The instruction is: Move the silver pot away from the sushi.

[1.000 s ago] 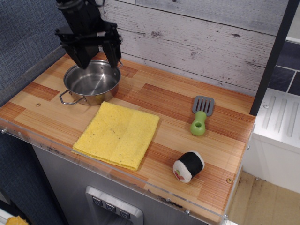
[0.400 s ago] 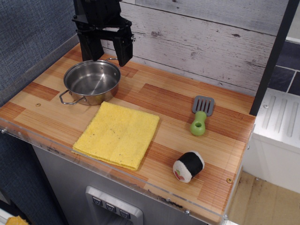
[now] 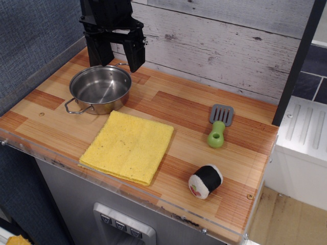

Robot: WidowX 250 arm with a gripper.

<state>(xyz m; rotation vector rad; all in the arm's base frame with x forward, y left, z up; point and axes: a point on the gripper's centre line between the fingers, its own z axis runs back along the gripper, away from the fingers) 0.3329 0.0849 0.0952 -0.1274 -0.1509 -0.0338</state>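
Counter: wood-grain top, far wall of pale planks, clear strip along the near edge. Yellow cloth lay flat near-left of centre, its far corner just beside the pot.

Gripper hung above the far rim of the silver pot, fingers spread wide and holding nothing. Change: 1 s earlier the fingers were down at the pot's far rim; 0.4 s ago they had lifted clear, and since then nothing had shifted. The pot sat in the same far-left spot in all 3 pictures. Judgement: the pot was released and the arm was backing off, so the move looked finished or close to it.

Pot: shallow, round, shiny steel, empty, upright, 2 thin wire loop handles, 1 pointing near-left, the other at the far rim under the gripper.

Spatula: grey blade, green handle, right of centre. Sushi: black wrap, white end with red and green filling, on its side at near-right, well apart from the pot.
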